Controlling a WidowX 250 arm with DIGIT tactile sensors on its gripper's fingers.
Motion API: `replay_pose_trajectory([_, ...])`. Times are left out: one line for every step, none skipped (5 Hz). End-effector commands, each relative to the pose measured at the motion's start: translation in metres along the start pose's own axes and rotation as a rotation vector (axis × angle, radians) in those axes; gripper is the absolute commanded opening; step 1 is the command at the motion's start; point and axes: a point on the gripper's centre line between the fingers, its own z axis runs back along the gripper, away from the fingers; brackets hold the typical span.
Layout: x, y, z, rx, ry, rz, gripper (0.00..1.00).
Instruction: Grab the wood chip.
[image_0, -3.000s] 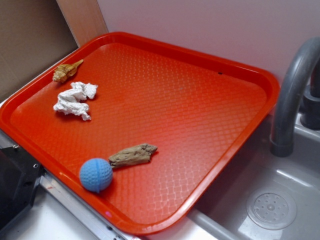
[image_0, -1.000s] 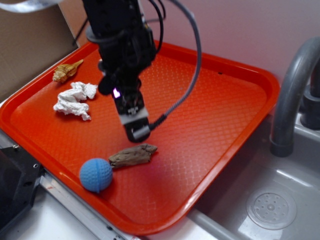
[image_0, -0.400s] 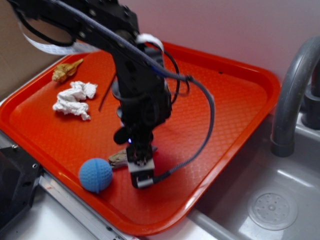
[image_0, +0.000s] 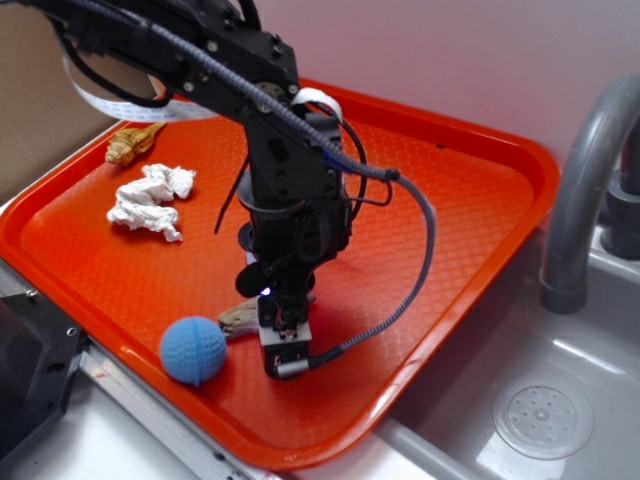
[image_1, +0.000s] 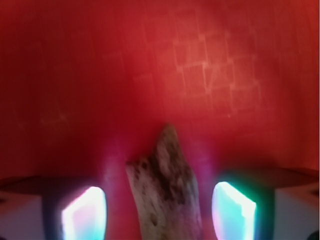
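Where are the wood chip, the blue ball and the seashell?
wood chip (image_1: 167, 187): wrist view, its middle.
blue ball (image_0: 192, 349): exterior view, its centre.
seashell (image_0: 128, 146): exterior view, its wide end.

I see the wood chip (image_1: 165, 192) lying flat, rough and mottled grey-brown, its jagged tip pointing away from my wrist camera. In the exterior view only its pale left end (image_0: 238, 318) shows, near the front edge.

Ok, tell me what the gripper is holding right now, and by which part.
Nothing yet. The gripper is open; the wood chip lies on the tray between the fingers, with gaps on both sides.
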Motion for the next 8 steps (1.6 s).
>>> replay_pose_trajectory([-0.003, -0.001, -0.002, 0.015, -0.033, 0.011, 0.0])
replay_pose_trajectory([-0.003, 0.006, 0.005, 0.027, -0.046, 0.026, 0.0])
replay_pose_trajectory([0.001, 0.017, 0.034, 0.045, -0.056, 0.083, 0.0])
replay_pose_trajectory([0.004, 0.037, 0.078, 0.045, -0.095, 0.244, 0.0])
replay_pose_trajectory([0.003, 0.061, 0.12, 0.002, -0.113, 0.387, 0.0])
replay_pose_trajectory([-0.016, 0.086, 0.167, -0.035, -0.175, 0.578, 0.0])
replay_pose_trajectory([-0.037, 0.109, 0.201, -0.097, -0.249, 0.712, 0.0])
replay_pose_trajectory([-0.047, 0.121, 0.213, -0.106, -0.283, 0.773, 0.0])
